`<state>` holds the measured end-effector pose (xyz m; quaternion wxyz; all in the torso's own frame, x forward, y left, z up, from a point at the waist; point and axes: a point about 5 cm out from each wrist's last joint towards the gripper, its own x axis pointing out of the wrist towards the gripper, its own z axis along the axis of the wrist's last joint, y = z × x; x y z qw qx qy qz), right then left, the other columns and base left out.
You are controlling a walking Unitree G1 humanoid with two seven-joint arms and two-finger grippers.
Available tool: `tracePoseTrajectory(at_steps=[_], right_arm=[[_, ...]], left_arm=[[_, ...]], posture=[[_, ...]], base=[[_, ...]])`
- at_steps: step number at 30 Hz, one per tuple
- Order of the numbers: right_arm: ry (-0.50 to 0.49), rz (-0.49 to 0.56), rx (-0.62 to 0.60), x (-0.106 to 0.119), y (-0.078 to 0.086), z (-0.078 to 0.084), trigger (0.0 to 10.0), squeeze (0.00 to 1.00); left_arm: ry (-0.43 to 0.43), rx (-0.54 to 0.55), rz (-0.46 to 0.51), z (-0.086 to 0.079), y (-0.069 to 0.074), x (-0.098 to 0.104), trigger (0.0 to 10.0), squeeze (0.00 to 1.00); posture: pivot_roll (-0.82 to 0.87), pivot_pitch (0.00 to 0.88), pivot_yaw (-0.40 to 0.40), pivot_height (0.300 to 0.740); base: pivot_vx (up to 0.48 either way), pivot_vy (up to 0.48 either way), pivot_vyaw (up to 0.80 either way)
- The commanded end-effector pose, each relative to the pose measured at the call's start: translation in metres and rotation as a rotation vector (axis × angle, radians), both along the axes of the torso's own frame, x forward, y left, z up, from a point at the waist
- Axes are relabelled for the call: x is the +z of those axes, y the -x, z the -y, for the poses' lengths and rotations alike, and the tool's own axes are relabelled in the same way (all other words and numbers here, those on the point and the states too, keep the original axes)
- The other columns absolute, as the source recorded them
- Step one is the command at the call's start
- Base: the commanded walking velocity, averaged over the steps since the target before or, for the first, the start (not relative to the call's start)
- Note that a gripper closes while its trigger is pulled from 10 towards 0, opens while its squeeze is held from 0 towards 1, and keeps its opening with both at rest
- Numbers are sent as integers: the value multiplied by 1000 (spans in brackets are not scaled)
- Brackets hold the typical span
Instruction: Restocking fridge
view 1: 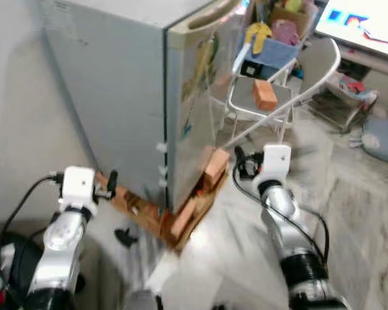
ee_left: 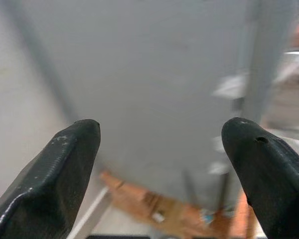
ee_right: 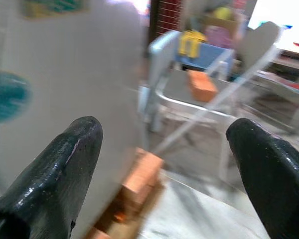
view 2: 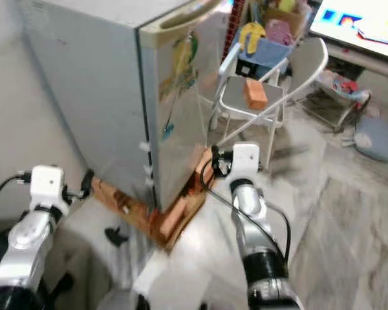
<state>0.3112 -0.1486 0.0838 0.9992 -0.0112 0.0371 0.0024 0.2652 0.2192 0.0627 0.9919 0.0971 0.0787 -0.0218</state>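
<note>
Plainly the fridge (view 1: 116, 97) stands shut on brick props (view 1: 181, 223) ahead; its door looks heavy and stiff, best pulled at the top recess; left pincer (ee_left: 159, 149) and right pincer (ee_right: 162, 149) both gape apart, empty, near its base.

The fridge (view 1: 149, 97) is standing at twelve o'clock on a board base (view 1: 174, 223) with bricks (view 1: 215, 165) under it. A folding chair (view 1: 271, 97) is sitting at two o'clock, just beside the fridge door, carrying a brick (view 1: 265, 95) on its seat. A crate (view 1: 275, 48) is resting behind it.
</note>
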Motion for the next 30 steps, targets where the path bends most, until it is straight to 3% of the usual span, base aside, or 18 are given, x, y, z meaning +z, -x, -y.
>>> tracePoseTrajectory(at_steps=[1, 12, 18, 30], right_arm=[[11, 7, -24, 3, 0, 8, 10000, 0], [33, 24, -21, 5, 1, 11, 10000, 0], [35, 31, -70, 12, -8, 29, 10000, 0], [22, 18, -32, 6, 0, 14, 10000, 0]], left_arm=[[17, -42, 18, 7, -3, 3, 10000, 0], [55, -84, 20, 15, -3, 3, 10000, 0], [62, -90, 19, 16, -2, 2, 10000, 0], [89, -88, 21, 17, -1, 2, 10000, 0]], posture=[[147, 0, -54, 740], [138, 9, -50, 740], [135, 11, -49, 740], [136, 15, -56, 740]], base=[[0, 0, -800], [354, 0, -49], [363, 0, 0], [59, 0, 0]])
